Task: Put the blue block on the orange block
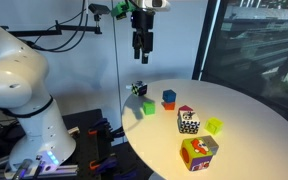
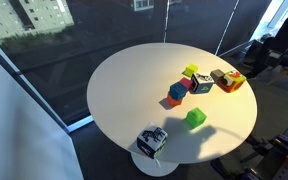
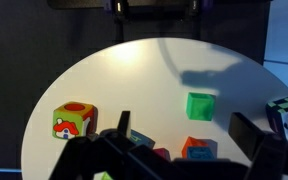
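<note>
Open, empty gripper [image 1: 142, 52] hanging high over the table [image 1: 244, 110]. Blue block [image 1: 169, 97] sits touching the orange block [image 1: 168, 104], down around 5 o'clock from the claw.

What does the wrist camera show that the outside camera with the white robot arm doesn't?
Only the wrist view: a close look down onto the table past dark fingers. Only the exterior view: the white arm and the open gripper hanging high above the table. Both: the green block and the big picture cube.
</note>
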